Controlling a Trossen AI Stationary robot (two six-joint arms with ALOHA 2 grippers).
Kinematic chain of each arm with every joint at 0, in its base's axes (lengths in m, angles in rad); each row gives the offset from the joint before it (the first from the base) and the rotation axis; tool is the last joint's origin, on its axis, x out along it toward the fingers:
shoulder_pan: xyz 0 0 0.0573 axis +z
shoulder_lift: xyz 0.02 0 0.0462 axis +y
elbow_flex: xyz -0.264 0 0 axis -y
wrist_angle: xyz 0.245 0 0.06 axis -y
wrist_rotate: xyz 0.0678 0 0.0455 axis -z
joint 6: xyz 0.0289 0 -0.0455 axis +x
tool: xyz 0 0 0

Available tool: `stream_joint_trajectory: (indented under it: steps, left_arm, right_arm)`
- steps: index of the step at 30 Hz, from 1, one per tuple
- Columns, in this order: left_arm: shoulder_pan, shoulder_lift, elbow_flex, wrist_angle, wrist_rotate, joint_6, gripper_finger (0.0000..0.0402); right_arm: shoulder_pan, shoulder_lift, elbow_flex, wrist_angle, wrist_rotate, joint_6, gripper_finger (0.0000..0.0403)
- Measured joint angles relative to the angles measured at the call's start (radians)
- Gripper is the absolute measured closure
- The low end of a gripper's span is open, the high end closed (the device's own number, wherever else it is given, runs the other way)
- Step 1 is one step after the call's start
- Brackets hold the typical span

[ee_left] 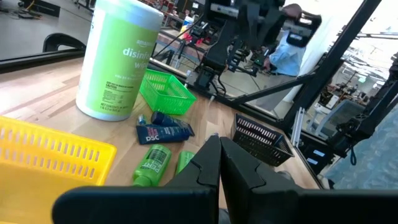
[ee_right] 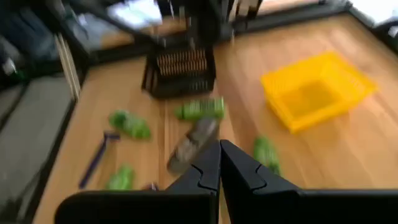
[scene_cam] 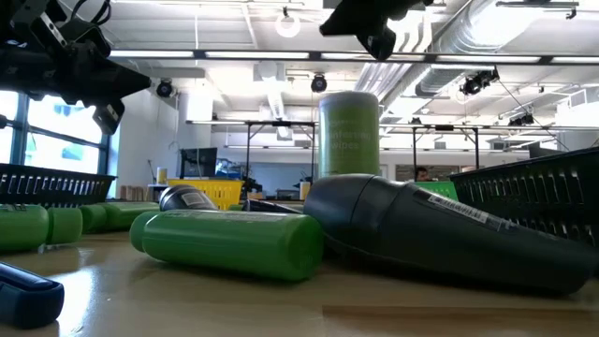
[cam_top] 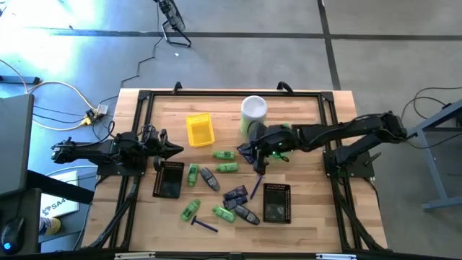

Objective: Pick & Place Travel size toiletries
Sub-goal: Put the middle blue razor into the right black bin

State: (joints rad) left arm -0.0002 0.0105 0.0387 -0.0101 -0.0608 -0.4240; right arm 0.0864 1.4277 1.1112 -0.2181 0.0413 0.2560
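Toiletries point(cam_top: 220, 186) scattered mid-table, lying flat

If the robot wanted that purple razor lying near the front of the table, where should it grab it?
Probably by the thin handle of the purple razor, coming straight down from above. It lies flat on the table, clear of the green bottles beside it, so fingers could close across the handle's narrow width. The head end looks wider and awkward.

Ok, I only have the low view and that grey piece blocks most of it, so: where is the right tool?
Observer: The right tool hangs over the table's middle, near the canister, shut with nothing in it.
Operator: And the left tool?
Observer: At the table's left side, beside a black tray, also shut.
Operator: Anything in the yellow tray?
Observer: No, it looks empty.
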Motion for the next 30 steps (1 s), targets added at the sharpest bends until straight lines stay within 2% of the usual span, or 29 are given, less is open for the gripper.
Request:
stream_joint_trajectory:
  steps: [8, 17, 24, 30]
  left_arm:
    - [0.000, 0.000, 0.000, 0.000, 0.000, 0.000, 0.0398]
    - [0.000, 0.000, 0.000, 0.000, 0.000, -0.002, 0.0398]
    - [0.000, 0.000, 0.000, 0.000, 0.000, -0.001, 0.0398]
    - [0.000, 0.000, 0.000, 0.000, 0.000, 0.000, 0.0398]
  right_arm:
    - [0.035, 0.076, 0.046, -0.118, -0.002, 0.038, 0.0401]
    - [0.077, 0.100, 0.046, -0.149, -0.046, 0.341, 0.0401]
    - [0.174, 0.102, 0.046, -0.261, 0.036, 0.546, 0.0401]
    - [0.253, 0.142, 0.046, -0.276, 0.070, 0.675, 0.0400]
